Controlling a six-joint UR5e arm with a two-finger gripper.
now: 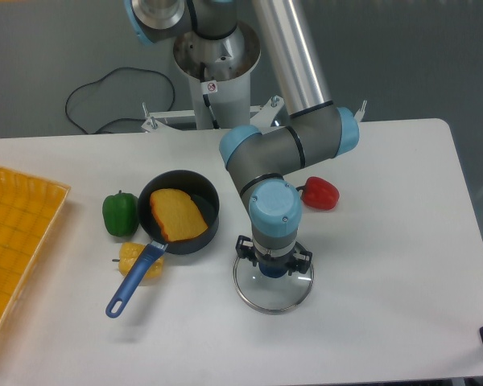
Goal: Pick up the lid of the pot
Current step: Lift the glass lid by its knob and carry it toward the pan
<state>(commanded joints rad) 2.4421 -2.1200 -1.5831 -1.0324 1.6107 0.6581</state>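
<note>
Jaws are seen apart over the pot lid [267,297], its blue knob [273,271] between them; whether it is clamped cannot be told.

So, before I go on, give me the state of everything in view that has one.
Pot lid: flat on the table, knob up.
End effector: down at the knob; whether closed on it, cannot tell.
Pan: upright, uncovered.
Orange piece: inside the pan.
Green pepper: lying outside the pan.
</note>
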